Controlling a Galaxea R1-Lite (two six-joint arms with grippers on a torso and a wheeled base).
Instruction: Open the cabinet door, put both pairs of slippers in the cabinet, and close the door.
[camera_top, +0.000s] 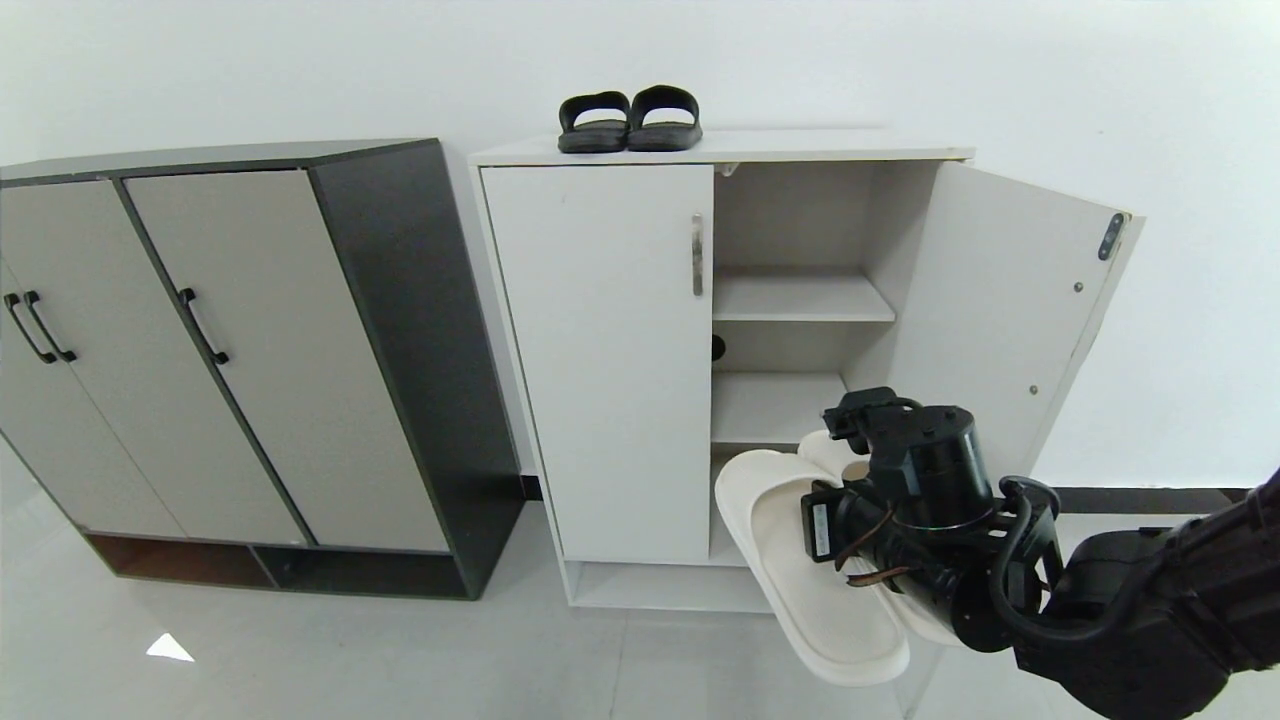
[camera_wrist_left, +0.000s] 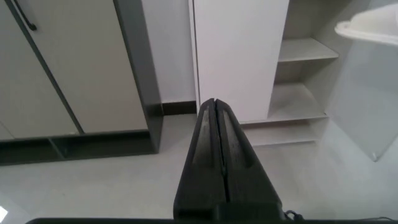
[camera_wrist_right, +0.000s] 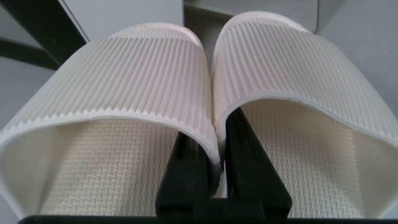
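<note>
- Cream slippers (camera_top: 790, 560) hang pinched in your right gripper (camera_top: 845, 505), near and low before the open right bay of the white cabinet (camera_top: 600, 400). Level them and feed them toes-first onto the lower shelf (camera_top: 770, 405), clear of the open door (camera_top: 1000, 320).
- Left gripper (camera_wrist_left: 215, 115) is pressed together on nothing; hold it out left.
- Fingers (camera_wrist_right: 186, 168) clamp both inner strap edges together; release only once the soles rest.
</note>
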